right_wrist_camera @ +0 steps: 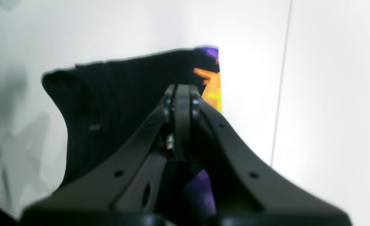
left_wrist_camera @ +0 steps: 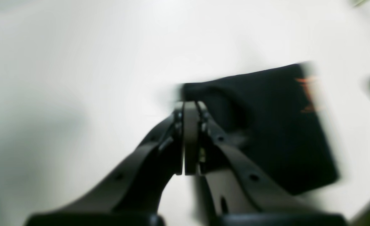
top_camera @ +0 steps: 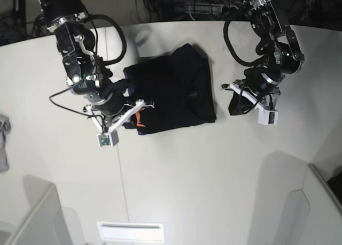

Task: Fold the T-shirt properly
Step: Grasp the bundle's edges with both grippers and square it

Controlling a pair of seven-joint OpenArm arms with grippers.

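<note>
At the left edge of the white tabletop (top_camera: 176, 191) a small grey cloth (top_camera: 4, 140) lies by itself. Next comes the right arm, its fingers (top_camera: 138, 110) pressed together at the shirt's near-left edge, where orange and purple print shows; whether they pinch any fabric I cannot tell. The black shirt (top_camera: 173, 90) lies folded into a rough rectangle toward the far edge, about mid-width. Just past its right side hangs the left arm, fingers (top_camera: 241, 99) closed on nothing, apart from the cloth.
</note>
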